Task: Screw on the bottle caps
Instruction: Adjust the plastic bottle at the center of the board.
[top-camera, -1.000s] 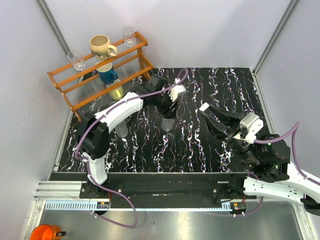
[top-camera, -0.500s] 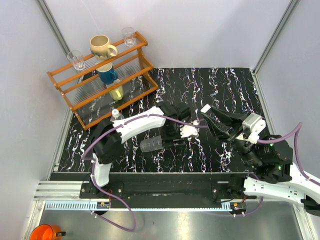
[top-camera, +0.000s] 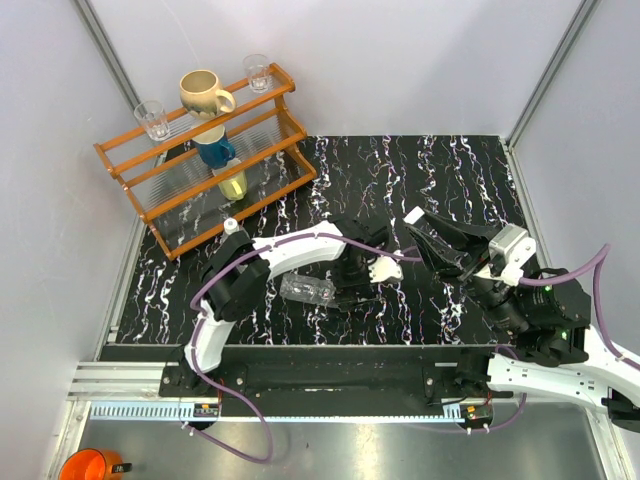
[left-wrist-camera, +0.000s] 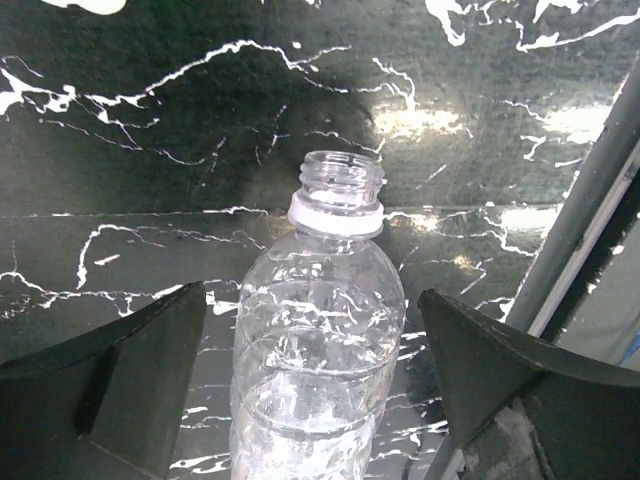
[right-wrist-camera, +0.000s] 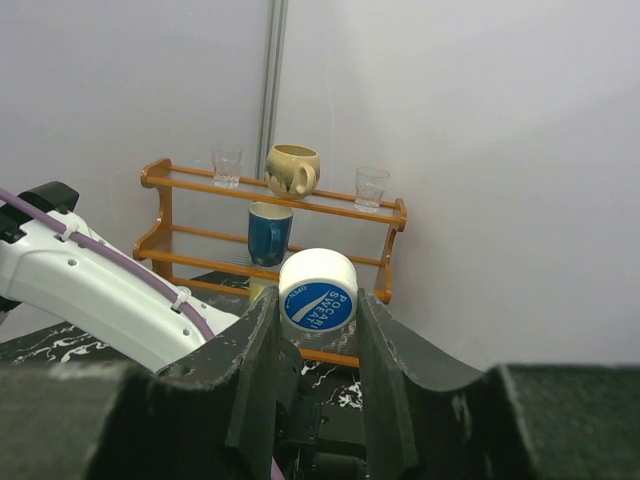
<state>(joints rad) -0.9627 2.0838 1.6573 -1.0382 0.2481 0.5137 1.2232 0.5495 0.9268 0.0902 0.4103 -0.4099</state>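
Observation:
A clear ribbed bottle (top-camera: 308, 290) lies on its side on the black marbled table (top-camera: 460, 170). In the left wrist view its open, capless neck (left-wrist-camera: 341, 184) points away from me. My left gripper (top-camera: 338, 284) is open around the bottle's body (left-wrist-camera: 318, 340), with a gap on each side. My right gripper (top-camera: 420, 226) hovers right of centre, shut on a white bottle cap (top-camera: 409, 215) with a blue label (right-wrist-camera: 318, 290). The white-capped top of a second bottle (top-camera: 231, 229) shows by the left arm's elbow.
A wooden rack (top-camera: 205, 150) stands at the back left with two glasses, a cream mug (top-camera: 205, 93) and a blue mug (top-camera: 214, 150). Grey walls close the table on three sides. An orange cup (top-camera: 90, 466) sits below the table's front rail.
The left arm swung from near the rack to the table's middle, brought the bottle down onto its side and opened its jaws. The right arm barely moved and keeps the cap.

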